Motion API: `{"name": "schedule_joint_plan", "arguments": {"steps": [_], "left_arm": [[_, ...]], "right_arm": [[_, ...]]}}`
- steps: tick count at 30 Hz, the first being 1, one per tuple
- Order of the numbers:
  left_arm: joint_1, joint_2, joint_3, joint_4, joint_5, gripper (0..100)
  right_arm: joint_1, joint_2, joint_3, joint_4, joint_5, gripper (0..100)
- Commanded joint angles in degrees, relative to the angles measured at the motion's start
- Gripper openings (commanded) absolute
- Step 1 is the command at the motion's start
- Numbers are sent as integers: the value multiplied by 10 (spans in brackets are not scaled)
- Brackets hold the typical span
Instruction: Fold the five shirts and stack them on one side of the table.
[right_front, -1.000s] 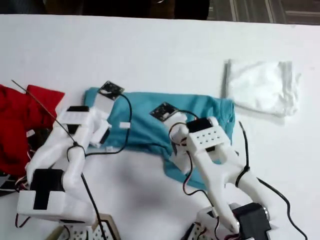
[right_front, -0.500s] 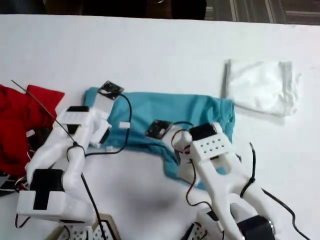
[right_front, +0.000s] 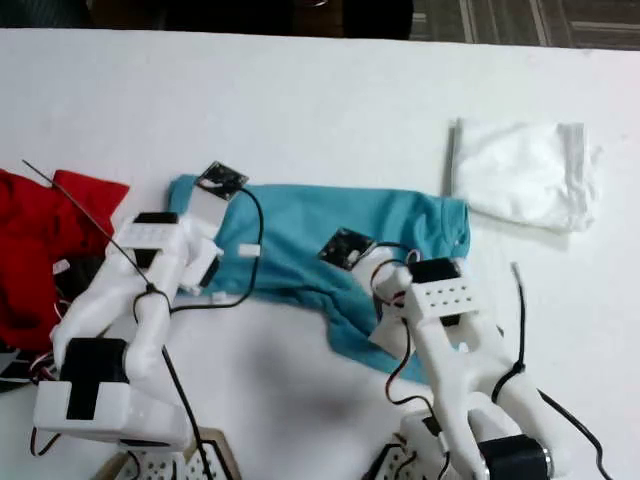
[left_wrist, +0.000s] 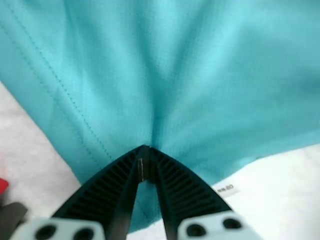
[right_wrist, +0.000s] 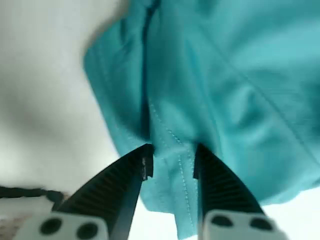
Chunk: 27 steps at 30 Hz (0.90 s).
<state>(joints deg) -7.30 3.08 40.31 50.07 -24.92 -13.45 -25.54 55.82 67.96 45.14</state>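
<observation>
A teal shirt lies spread across the middle of the white table. My left gripper sits at the shirt's left end, and in the left wrist view it is shut on a pinch of the teal shirt. My right gripper is over the shirt's lower right flap. In the right wrist view it stands open, with a stitched hem of the teal shirt lying between its fingers. A folded white shirt rests at the back right.
A crumpled red shirt lies at the table's left edge, beside the left arm's base. Black cables loop over the teal shirt near both wrists. Bare tabletop stretches along the back and in front between the arms.
The right arm drew back toward the front, then shifted right along the teal shirt's lower flap. The left arm and its hold stayed put.
</observation>
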Motion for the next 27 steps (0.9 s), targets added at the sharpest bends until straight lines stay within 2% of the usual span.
{"name": "schedule_joint_plan", "arguments": {"steps": [1,7,16,22,27], "left_arm": [[-11,1,2,-18,-2,27],[-11,1,2,-18,-2,27],[-11,1,2,-18,10,27],[-11,1,2,-18,11,27],[-11,1,2,-18,12,27]], "right_arm": [[40,-25,-3,-29,28,26],[65,-26,-56,3,27,19],[58,-70,-195,153,25,19],[7,-178,-194,245,25,19],[-29,-252,-186,275,25,19]]}}
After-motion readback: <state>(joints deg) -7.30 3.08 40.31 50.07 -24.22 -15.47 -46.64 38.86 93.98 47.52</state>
